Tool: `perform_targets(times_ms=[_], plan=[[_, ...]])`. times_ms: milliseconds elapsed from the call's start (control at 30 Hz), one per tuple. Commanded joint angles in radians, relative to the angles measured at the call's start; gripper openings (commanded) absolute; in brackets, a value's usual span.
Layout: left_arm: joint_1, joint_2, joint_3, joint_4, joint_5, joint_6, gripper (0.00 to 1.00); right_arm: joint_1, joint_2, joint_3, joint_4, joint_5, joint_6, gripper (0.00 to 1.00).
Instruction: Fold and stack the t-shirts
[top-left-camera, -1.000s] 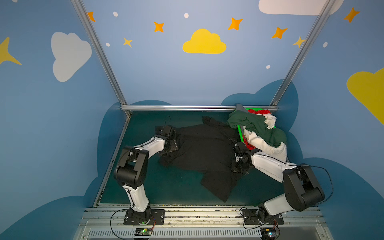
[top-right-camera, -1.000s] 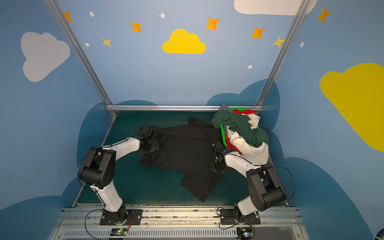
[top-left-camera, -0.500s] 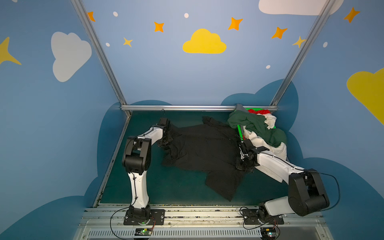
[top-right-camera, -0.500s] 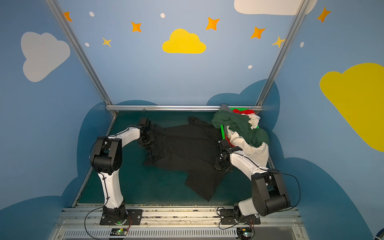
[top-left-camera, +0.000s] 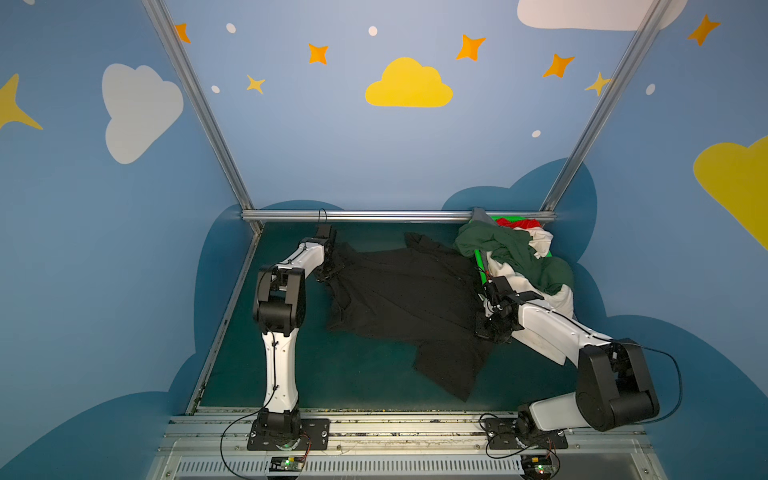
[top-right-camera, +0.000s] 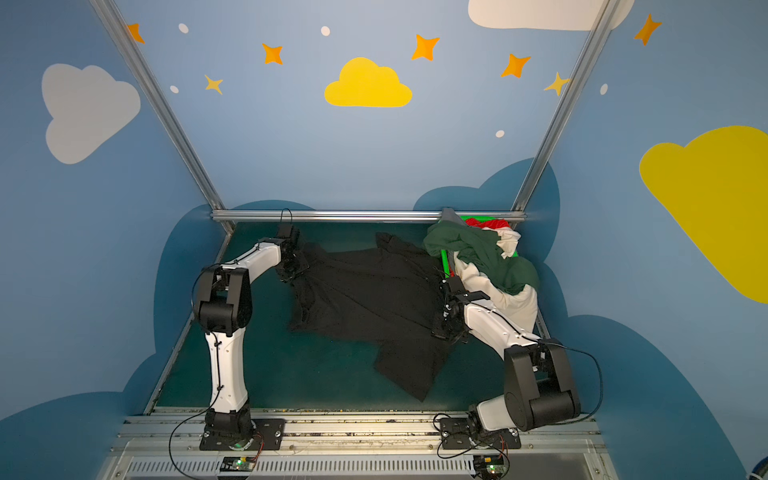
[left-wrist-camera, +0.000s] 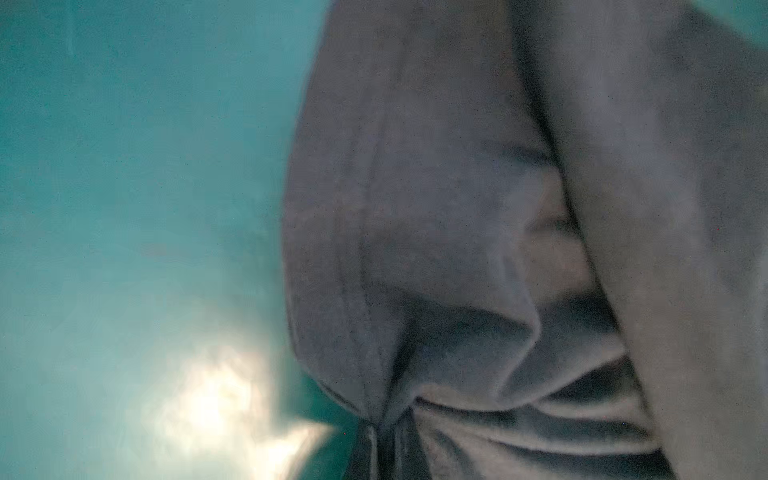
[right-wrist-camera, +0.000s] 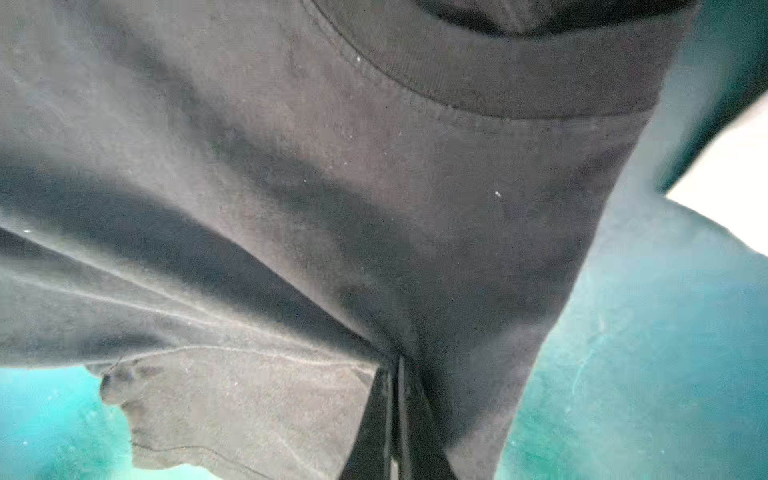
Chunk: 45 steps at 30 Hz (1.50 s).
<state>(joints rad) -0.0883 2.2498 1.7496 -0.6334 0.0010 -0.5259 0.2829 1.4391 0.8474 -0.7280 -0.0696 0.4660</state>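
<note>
My left jaws pinch shut on the black t-shirt (top-left-camera: 407, 299) at its edge well apart from the basket (top-left-camera: 480, 261); my right jaws clamp its edge just beside the basket. A dark green t-shirt (top-left-camera: 511, 249), a cream t-shirt (top-left-camera: 559, 299) and a red t-shirt (top-left-camera: 521, 224) overflow the basket and hide most of its rim. The black t-shirt lies rumpled on the desk (top-left-camera: 332, 374), with its long axis running away from the basket.

A spread t-shirt (top-left-camera: 407, 299) is lying across the middle of the worktop (top-left-camera: 291, 374), while a basket (top-left-camera: 480, 259) holding heaped t-shirts (top-left-camera: 511, 249) is sitting in its far right corner.
</note>
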Motion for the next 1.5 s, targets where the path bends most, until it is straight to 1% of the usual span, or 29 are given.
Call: perform_targets(times_ms=[0, 100, 200, 233, 267, 333, 400, 467, 533, 667, 700, 767, 800, 833, 900, 1033, 1200, 1333, 1467], plan=[[0.04, 0.064, 0.089, -0.091, -0.017, 0.018, 0.04, -0.006, -0.012, 0.038, -0.039, -0.012, -0.015, 0.0], [0.058, 0.092, 0.172, -0.133, -0.023, 0.019, 0.04, -0.004, -0.002, 0.049, -0.042, 0.009, -0.022, 0.0], [0.072, 0.096, 0.207, -0.151, -0.041, 0.019, 0.04, -0.005, 0.011, 0.061, -0.043, 0.014, -0.032, 0.0], [0.075, 0.093, 0.212, -0.157, -0.049, 0.019, 0.11, -0.004, 0.015, 0.064, -0.043, 0.014, -0.034, 0.0], [0.081, 0.086, 0.212, -0.163, -0.057, 0.016, 0.24, -0.002, 0.016, 0.068, -0.042, 0.012, -0.037, 0.0], [0.088, 0.064, 0.194, -0.159, -0.063, 0.014, 0.35, -0.002, 0.022, 0.075, -0.042, 0.011, -0.042, 0.0], [0.088, 0.026, 0.151, -0.143, -0.071, 0.014, 0.56, -0.003, 0.034, 0.087, -0.041, 0.01, -0.048, 0.0], [0.087, -0.035, 0.079, -0.111, -0.077, 0.012, 0.73, -0.002, 0.047, 0.102, -0.037, 0.006, -0.052, 0.0], [0.087, -0.107, -0.007, -0.066, -0.081, 0.003, 0.8, -0.002, 0.062, 0.123, -0.033, -0.006, -0.055, 0.0], [0.076, -0.279, -0.226, 0.04, -0.082, -0.022, 0.89, -0.001, 0.09, 0.167, -0.028, -0.037, -0.056, 0.0], [0.068, -0.327, -0.284, 0.069, -0.087, -0.032, 0.92, 0.0, 0.093, 0.177, -0.025, -0.044, -0.055, 0.04], [0.048, -0.41, -0.379, 0.115, -0.088, -0.043, 0.97, 0.001, 0.093, 0.191, -0.027, -0.054, -0.051, 0.53], [0.033, -0.45, -0.428, 0.135, -0.09, -0.048, 0.98, 0.003, 0.088, 0.193, -0.026, -0.059, -0.048, 0.75], [0.016, -0.486, -0.468, 0.148, -0.095, -0.051, 1.0, 0.004, 0.081, 0.193, -0.024, -0.062, -0.046, 0.85], [-0.024, -0.538, -0.526, 0.149, -0.118, -0.052, 1.0, 0.005, 0.062, 0.183, -0.028, -0.059, -0.04, 0.92], [-0.104, -0.63, -0.628, 0.14, -0.169, -0.059, 1.0, 0.022, -0.002, 0.135, -0.042, -0.032, -0.024, 0.97], [-0.207, -0.703, -0.727, 0.179, -0.137, -0.046, 1.0, 0.059, -0.099, 0.042, -0.057, -0.04, 0.014, 0.96], [-0.264, -0.687, -0.747, 0.179, -0.104, -0.041, 1.0, 0.106, -0.169, -0.036, -0.052, -0.091, 0.059, 0.95], [-0.268, -0.623, -0.753, 0.174, -0.123, -0.056, 0.99, 0.178, -0.211, -0.086, -0.051, -0.095, 0.098, 0.94]])
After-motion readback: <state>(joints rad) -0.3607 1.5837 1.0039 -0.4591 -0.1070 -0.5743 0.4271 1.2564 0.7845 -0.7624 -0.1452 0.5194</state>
